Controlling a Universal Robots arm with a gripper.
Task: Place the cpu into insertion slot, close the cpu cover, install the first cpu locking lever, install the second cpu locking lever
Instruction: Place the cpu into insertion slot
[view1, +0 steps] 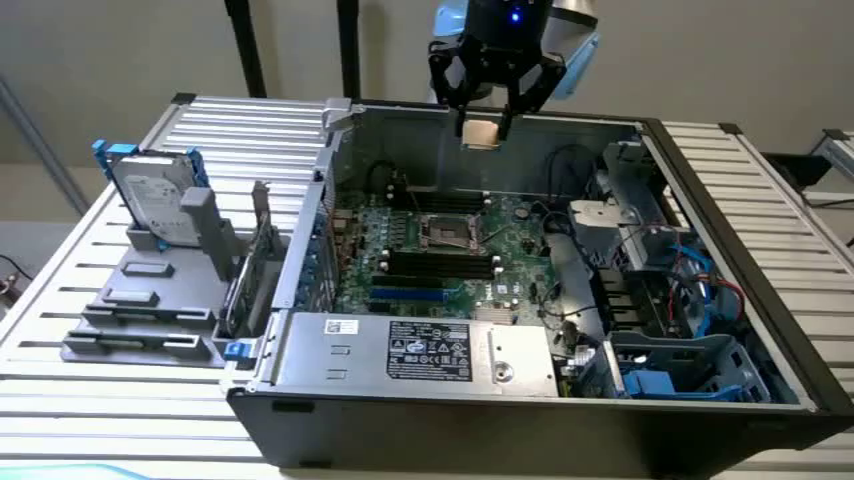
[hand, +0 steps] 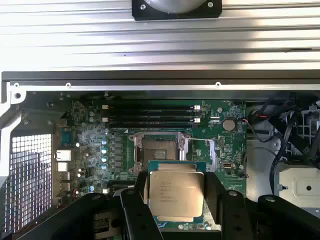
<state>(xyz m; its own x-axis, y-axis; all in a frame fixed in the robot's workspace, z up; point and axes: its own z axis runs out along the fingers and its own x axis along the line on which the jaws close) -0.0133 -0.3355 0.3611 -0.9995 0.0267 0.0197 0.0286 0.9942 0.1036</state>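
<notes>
While the cpu (view1: 481, 132) hangs in the grip, exterior view: the gripper (view1: 491, 110) is high above the insertion slot (view1: 447, 232), off toward the case's (view1: 747, 300) far wall. The cpu is well apart from the slot.
Fingers, exterior view: clamped on two opposite sides of the cpu.
Wrist view: the cpu (hand: 176, 194) is flat between the fingers (hand: 134, 200). It appears on the side of the insertion slot (hand: 157, 150) away from the memory slots (hand: 150, 114).
Axis: cpu edges near square to the slot's rim.
Slot: bare, nothing seated.

The gripper (view1: 486, 108) is black, with angular linked fingers (hand: 132, 210) that look matte and blocky in the wrist view. Above it sits a black wrist housing (view1: 577, 40), with what seems a small blue light (view1: 514, 14) glowing.
</notes>
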